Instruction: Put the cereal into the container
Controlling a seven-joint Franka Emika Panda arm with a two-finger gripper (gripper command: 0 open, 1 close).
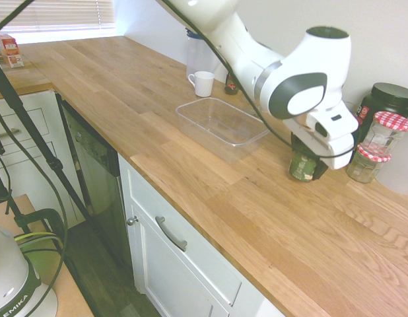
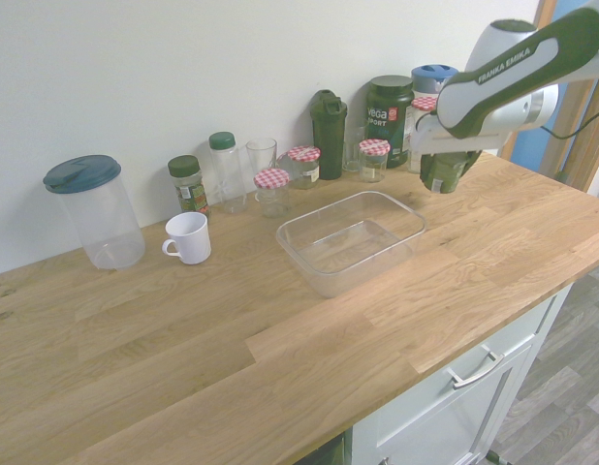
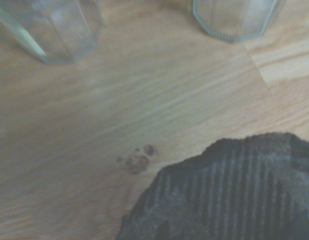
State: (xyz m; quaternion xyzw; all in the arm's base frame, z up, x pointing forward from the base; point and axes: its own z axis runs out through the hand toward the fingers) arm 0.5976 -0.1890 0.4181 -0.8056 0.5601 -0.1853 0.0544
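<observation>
First exterior view, left to right. White handled mug [image 1: 203, 84], upright on the wooden worktop [image 1: 141, 99], just beyond the tub's far end. Shallow clear plastic rectangular tub with rounded corners [image 1: 205, 137], flat on the worktop; nothing visible in it. Long axis points roughly at the hand side, one short end facing the cup. Small dark green round cup with pale label marks [image 1: 302, 168], apart from the tub, past that short end, on its right in both exterior views. Hand [image 1: 305, 157] right over the cup, fingers look closed on its upper part; ridged dark top shows in wrist view. Lifted or just touching the worktop: can't tell. Stacked clear glass jars with red-checked lids [image 1: 383, 137], just right of the hand.

Likely step: grasp made, carry next. Move calls for lift, then travel left over the short end; low carry could clip the rim.
</observation>
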